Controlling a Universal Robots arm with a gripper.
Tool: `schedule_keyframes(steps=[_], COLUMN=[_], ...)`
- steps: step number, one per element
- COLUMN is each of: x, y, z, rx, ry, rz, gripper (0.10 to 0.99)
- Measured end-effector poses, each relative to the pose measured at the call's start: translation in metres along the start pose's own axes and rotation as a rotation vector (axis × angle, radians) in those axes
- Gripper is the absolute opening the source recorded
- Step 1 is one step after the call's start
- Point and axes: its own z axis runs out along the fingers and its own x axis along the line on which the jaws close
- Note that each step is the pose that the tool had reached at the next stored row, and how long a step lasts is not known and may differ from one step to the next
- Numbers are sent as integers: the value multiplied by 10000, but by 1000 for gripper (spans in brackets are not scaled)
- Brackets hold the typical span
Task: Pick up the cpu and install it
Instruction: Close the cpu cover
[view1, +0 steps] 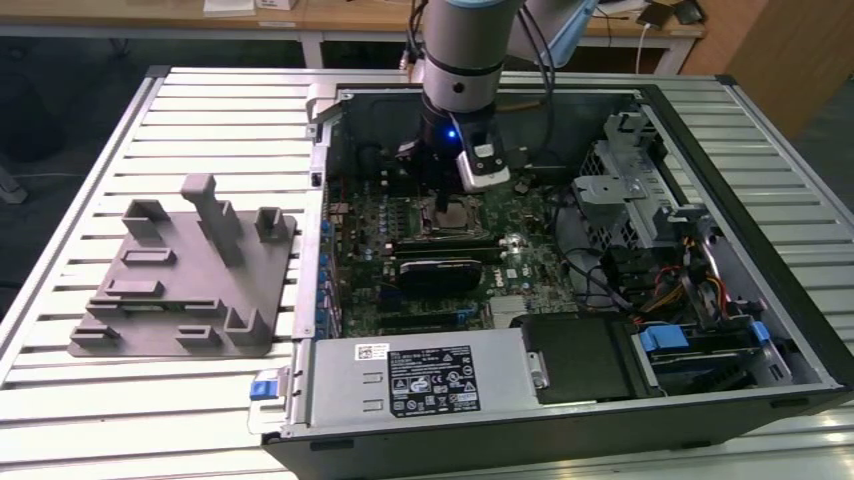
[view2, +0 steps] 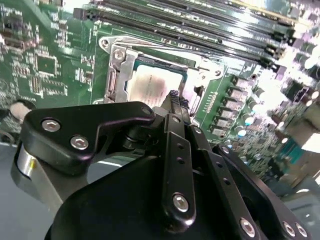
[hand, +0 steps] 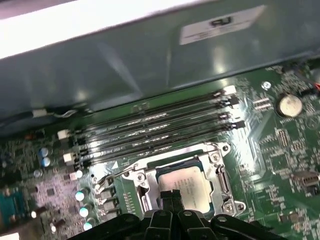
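Currently, gripper (view2: 173, 96): fingers pressed together with nothing between them; tips over one edge of the cpu (view2: 150, 82); contact cannot be told.
cpu position: flat in the socket frame (hand: 221, 176) on the motherboard (hand: 280, 145), silver top up.
memory slots (hand: 150, 127): parallel rows just beside the socket frame.
arm (view1: 461, 60): reaching down into the open computer case (view1: 561, 425).
fixture block (view1: 187, 280): on the slatted table (view1: 227, 110), at the exterior view's left of the computer case.
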Motion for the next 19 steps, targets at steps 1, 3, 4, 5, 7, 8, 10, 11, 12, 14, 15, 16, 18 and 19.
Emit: schedule_keyframes(steps=[1, 3, 4, 5, 7, 8, 10, 11, 12, 14, 15, 16, 18, 19], x=[0, -1, -2, -2, -4, -3, 5, 12, 23, 52, 68, 81, 101, 109], y=[0, -2, -4, -7, -12, -17, -25, -29, -33, -43, -48, -51, -58, -63], z=[1, 5, 8, 11, 20, 22, 26, 28, 28, 30, 31, 33, 39, 43], rx=[3, 3, 1, -2, -12, -13, -23, -27, -30, -35, -36, -38, -37, -36], ry=[3, -8, -28, -54, -109, -134, -183, -205, -222, -245, -251, -255, -255, -254], rz=[-149, -397, -518, -620, -815, -886, -970, -1007, -1033, -1068, -1079, -1085, -1085, -1085], gripper=[106, 106, 106, 106, 106, 106, 106, 106, 106, 106, 106, 106, 106, 106])
